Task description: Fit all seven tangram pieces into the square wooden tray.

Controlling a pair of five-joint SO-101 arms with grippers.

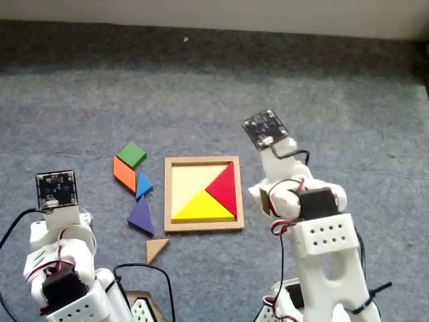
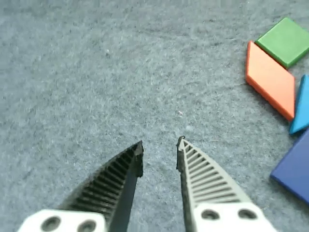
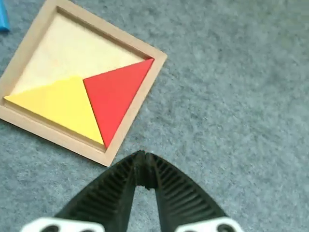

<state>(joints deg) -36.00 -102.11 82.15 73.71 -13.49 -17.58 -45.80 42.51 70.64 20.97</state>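
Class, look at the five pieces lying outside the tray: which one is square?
The green piece, beside the orange parallelogram. The rest are the light blue triangle, the dark blue triangle and the tan triangle.

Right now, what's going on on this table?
Two robot arms are working a tangram puzzle, and neither holds a piece. The square wooden tray has the red triangle and yellow triangle in it. The green square, orange parallelogram, light blue triangle, dark blue triangle and tan triangle lie on the grey mat beside it. The left pincer is open near those pieces; the right pincer is shut, just outside the tray.
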